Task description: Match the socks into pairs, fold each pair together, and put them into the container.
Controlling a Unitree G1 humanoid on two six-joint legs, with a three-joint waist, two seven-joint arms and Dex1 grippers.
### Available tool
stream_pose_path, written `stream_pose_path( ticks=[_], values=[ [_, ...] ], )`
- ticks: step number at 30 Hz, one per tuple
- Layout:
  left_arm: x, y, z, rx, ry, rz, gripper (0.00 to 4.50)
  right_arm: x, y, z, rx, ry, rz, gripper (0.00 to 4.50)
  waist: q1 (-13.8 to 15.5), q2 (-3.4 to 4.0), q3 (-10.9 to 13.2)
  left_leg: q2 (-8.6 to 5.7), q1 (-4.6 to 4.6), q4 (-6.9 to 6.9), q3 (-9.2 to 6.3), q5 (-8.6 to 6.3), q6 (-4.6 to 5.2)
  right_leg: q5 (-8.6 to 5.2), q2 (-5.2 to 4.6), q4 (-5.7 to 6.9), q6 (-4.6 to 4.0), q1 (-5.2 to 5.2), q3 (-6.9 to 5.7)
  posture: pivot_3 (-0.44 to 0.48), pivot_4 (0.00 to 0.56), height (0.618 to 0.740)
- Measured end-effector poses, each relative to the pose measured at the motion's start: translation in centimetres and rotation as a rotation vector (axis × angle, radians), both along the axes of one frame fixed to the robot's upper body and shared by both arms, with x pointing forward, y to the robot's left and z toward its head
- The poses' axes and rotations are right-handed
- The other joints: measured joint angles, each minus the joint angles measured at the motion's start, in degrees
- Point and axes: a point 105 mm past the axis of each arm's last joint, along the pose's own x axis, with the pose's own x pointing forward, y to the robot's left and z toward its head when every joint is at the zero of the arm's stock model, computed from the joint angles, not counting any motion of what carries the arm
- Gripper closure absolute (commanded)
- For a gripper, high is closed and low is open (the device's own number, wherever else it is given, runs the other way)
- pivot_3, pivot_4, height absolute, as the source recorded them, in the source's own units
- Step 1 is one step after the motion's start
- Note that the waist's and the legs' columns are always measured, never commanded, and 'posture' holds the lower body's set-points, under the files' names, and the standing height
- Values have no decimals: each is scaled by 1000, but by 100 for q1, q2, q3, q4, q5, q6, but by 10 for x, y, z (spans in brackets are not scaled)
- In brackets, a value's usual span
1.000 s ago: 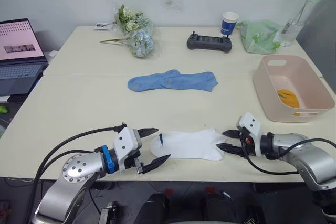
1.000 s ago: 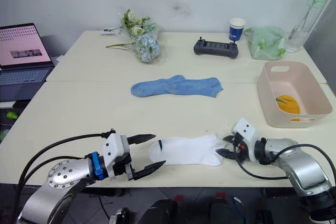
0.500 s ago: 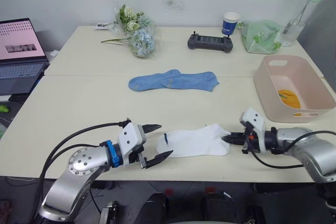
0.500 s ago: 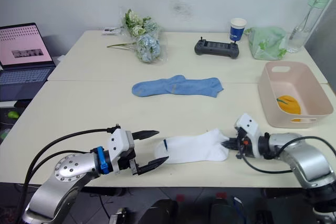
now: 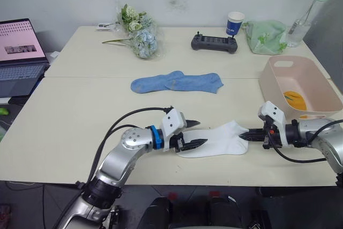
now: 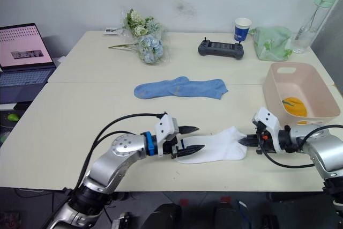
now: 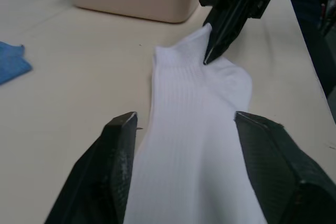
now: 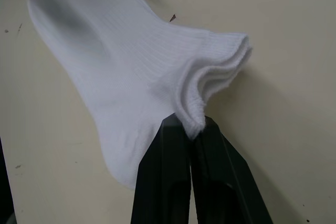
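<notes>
The white socks (image 5: 220,139) lie stacked near the table's front edge. My left gripper (image 5: 202,132) is open, its fingers either side of the pair's left end; the left wrist view shows the white cloth (image 7: 194,129) between them. My right gripper (image 5: 247,135) is shut on the white socks' right end, pinching the layered edge (image 8: 191,119). Two light blue socks (image 5: 177,82) overlap mid-table. A mustard-orange sock (image 5: 293,100) lies inside the pale pink container (image 5: 270,92) at the right.
Along the far edge stand a flower bunch (image 5: 140,33), a black controller (image 5: 214,43), a paper cup (image 5: 234,23), a pale green bag (image 5: 265,37) and a bottle (image 5: 305,12). An open laptop (image 5: 19,52) sits at the far left.
My right gripper shut on the white socks' right end and drew them rightward. My left gripper moved right until its open fingers bracket the socks' left end.
</notes>
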Motion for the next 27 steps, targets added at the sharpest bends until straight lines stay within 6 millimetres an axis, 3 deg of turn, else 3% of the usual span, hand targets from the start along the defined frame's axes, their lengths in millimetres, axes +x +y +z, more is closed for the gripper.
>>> stream_pose_path(
  ticks=[6,11,17,22,27],
  values=[
    [8,-12,-10,50,46,-63,4478,2,-2,-2,-9,-12,-2,4500,10,0,0,-2,-1,4,-2,0,0,0,-1,-1,0,1,-1,0,150,740],
    [8,-20,-32,138,82,-98,4478,3,-1,-3,-10,-20,2,4500,-7,-1,0,-1,0,3,-1,1,-1,0,0,1,0,0,-1,0,150,740],
    [12,-21,-34,174,46,-115,4478,-2,15,4,113,29,18,4500,-4,0,0,-2,0,5,-3,1,-1,0,-1,2,0,3,0,0,150,740],
    [14,-23,-34,169,43,-116,4478,-15,53,37,327,73,134,4500,-1,-4,-2,-1,2,5,-10,1,-1,0,-1,2,0,6,-5,0,150,740],
    [12,-18,-35,167,40,-108,4478,-21,86,44,471,161,178,4500,-8,-4,-4,-2,2,5,-10,1,-1,0,-1,6,0,2,-1,0,150,740]
  ],
)
